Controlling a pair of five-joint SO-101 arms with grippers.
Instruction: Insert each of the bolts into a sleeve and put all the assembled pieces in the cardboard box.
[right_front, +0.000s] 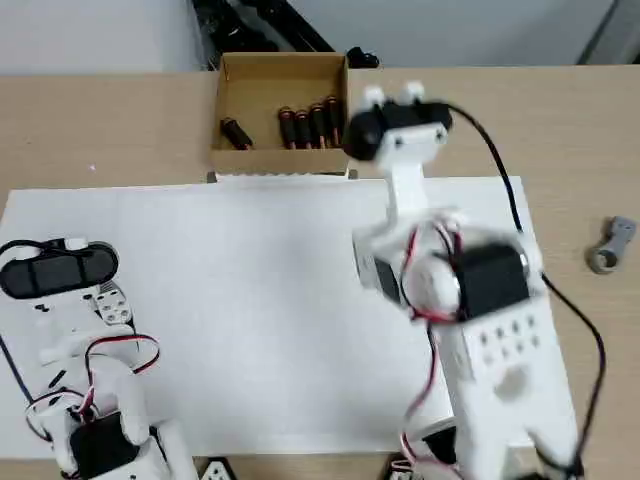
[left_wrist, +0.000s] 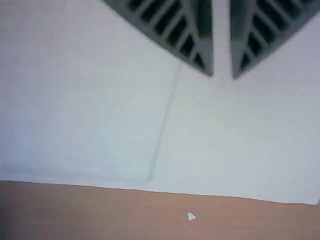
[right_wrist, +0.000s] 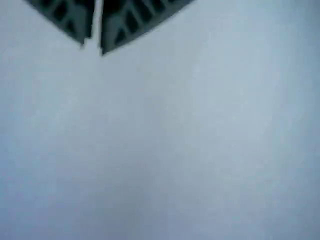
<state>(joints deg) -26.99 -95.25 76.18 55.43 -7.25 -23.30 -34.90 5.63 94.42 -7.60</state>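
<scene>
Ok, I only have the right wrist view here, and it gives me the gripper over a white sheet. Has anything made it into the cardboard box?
Observer: Yes. In the high view, five assembled pieces lie in the cardboard box, four side by side and one apart.
Operator: Is anything lying outside the box?
Observer: A small grey part lies on the bare table, to the right of the white sheet.
Operator: And the other arm?
Observer: The left gripper hangs over the white sheet near its edge, holding nothing.
</scene>
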